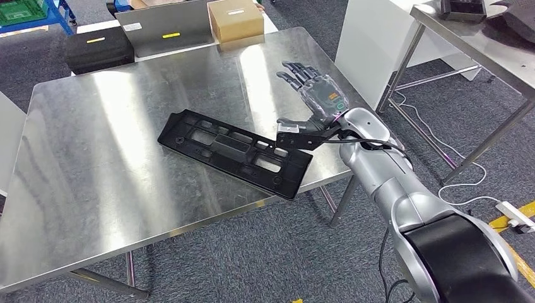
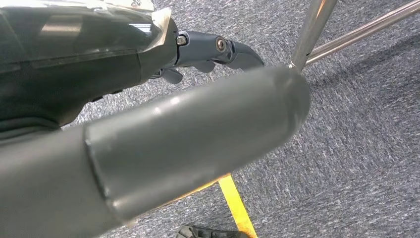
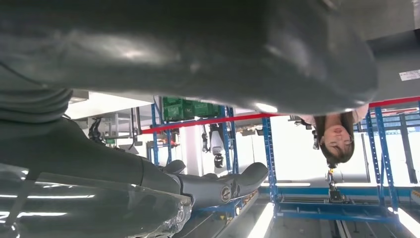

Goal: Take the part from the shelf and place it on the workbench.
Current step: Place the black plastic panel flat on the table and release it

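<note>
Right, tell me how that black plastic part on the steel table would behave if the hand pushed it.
The black part looks like a flat, ribbed moulding, so probably stiff and light. On the polished workbench it would likely slide easily, not roll. One end sits at the near edge, so a push from the right hand could tip it off.

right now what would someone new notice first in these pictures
The long black part lies flat on the steel workbench, one end jutting over the near edge. Just beyond that end the right hand is raised with fingers spread, holding nothing. Farther back sit a black case and a cardboard box.
</note>
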You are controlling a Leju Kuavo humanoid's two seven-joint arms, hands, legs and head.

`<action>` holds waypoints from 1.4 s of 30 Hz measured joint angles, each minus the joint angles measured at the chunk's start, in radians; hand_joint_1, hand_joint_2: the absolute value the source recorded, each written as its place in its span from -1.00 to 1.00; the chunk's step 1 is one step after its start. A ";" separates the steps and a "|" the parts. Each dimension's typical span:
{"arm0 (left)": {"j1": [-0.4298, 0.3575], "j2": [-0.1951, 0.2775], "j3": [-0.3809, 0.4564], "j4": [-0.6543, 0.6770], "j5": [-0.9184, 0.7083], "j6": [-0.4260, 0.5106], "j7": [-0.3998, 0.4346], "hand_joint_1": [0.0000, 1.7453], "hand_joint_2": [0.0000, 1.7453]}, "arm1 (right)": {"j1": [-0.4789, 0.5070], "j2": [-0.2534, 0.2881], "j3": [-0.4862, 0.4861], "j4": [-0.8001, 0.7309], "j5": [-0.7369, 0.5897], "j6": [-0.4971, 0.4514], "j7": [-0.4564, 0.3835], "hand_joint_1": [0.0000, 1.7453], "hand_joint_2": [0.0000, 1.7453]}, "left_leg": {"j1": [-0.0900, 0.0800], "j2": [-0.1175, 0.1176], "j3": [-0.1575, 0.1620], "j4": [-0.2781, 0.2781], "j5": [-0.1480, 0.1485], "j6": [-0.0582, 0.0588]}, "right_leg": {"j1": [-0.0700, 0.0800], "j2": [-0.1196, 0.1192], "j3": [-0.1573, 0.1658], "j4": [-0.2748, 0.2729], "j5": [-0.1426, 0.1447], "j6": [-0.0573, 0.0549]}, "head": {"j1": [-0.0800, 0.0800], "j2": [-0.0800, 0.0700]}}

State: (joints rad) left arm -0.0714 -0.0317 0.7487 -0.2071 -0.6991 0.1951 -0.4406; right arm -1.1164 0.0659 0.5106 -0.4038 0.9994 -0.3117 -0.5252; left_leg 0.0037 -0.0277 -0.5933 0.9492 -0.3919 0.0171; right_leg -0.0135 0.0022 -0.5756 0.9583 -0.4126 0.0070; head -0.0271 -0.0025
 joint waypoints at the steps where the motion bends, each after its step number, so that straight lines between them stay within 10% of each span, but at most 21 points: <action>1: 0.000 0.000 0.001 0.000 0.000 0.000 0.000 -1.00 -1.00 | 0.000 -0.003 -0.001 0.000 0.009 -0.009 0.019 -1.00 -1.00 | 0.000 0.000 0.000 0.000 0.000 0.000 | 0.000 0.000 0.000 0.000 0.000 0.000 | 0.000 0.000; 7: 0.005 0.000 0.014 0.000 -0.002 -0.001 0.000 -1.00 -1.00 | -0.027 -0.058 -0.025 0.008 0.065 -0.073 0.251 -1.00 -1.00 | 0.000 -0.001 -0.001 0.001 0.000 0.000 | 0.000 -0.001 0.000 0.000 0.000 0.000 | 0.000 0.000; 18: 0.010 -0.001 0.033 0.000 0.001 -0.014 0.003 -1.00 -1.00 | -0.051 -0.171 -0.061 0.018 0.136 -0.125 0.434 -1.00 -1.00 | 0.000 -0.004 -0.001 0.004 -0.001 0.003 | 0.000 -0.003 -0.001 0.000 0.000 0.002 | -0.001 0.000; 27: 0.026 -0.004 0.093 0.000 0.040 -0.044 0.056 -1.00 -1.00 | 0.012 -0.576 -0.186 0.044 0.148 -0.307 0.628 -1.00 -1.00 | -0.003 -0.017 -0.006 0.014 -0.010 0.017 | 0.002 -0.016 0.003 -0.001 -0.006 0.012 | 0.000 0.000; 34: 0.028 -0.001 0.135 0.000 0.041 -0.099 0.053 -1.00 -1.00 | 0.467 -0.824 -0.611 -0.056 0.084 -0.356 0.612 -1.00 -1.00 | -0.003 -0.031 0.000 0.024 -0.028 0.030 | 0.007 -0.028 0.022 0.000 -0.022 0.026 | 0.002 0.000; 42: 0.021 0.011 0.175 -0.001 0.056 -0.123 0.084 -1.00 -1.00 | 0.934 -0.683 -1.272 -0.307 0.203 -0.356 0.435 -1.00 -1.00 | -0.005 -0.028 0.006 0.025 -0.038 0.030 | 0.005 -0.025 0.025 0.001 -0.030 0.026 | 0.008 0.000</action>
State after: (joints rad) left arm -0.0500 -0.0211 0.9239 -0.2086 -0.6428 0.0726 -0.3564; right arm -0.1820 -0.6171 -0.7611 -0.7112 1.2020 -0.6672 -0.0905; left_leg -0.0010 -0.0555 -0.5875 0.9739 -0.4294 0.0473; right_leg -0.0083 -0.0225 -0.5511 0.9596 -0.4429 0.0331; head -0.0192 -0.0023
